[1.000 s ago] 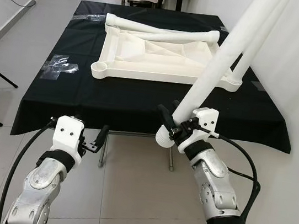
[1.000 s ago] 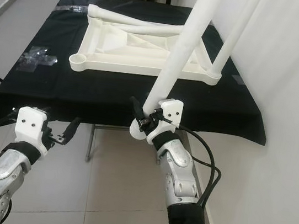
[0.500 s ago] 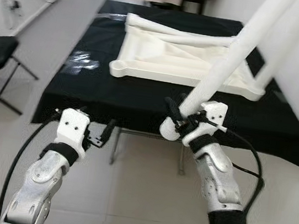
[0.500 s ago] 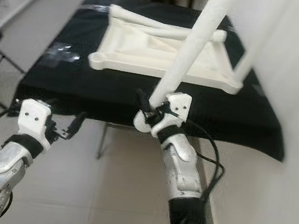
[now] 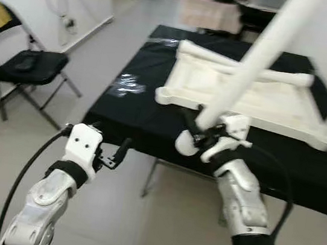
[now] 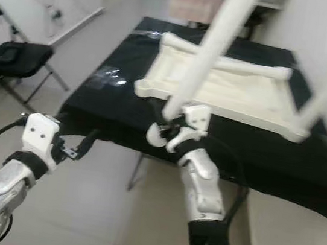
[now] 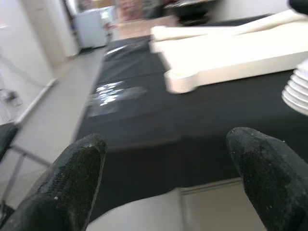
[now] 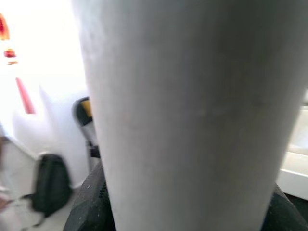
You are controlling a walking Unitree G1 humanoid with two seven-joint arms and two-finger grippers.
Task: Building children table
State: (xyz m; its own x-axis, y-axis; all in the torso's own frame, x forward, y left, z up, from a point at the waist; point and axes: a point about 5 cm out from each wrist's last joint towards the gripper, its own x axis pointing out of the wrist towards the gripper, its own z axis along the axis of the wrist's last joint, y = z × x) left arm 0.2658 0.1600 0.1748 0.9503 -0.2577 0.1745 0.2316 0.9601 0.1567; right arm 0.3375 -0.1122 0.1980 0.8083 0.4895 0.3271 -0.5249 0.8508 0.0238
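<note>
While the right gripper (image 5: 195,134) pinched a long white table leg (image 5: 253,59) near its lower end, the leg rose steeply up and away over the table. A white tabletop frame (image 5: 257,105) lay flat on the black cloth (image 5: 135,103) covering the table just beyond. The left gripper (image 5: 121,152) hung low before the table's edge, its fingers (image 7: 72,185) spread apart and holding nothing. A folding chair (image 5: 28,67) stood to the left.

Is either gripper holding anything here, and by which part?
The right gripper grips the white table leg near its lower, threaded end. The left gripper is open, holding nothing.
</note>
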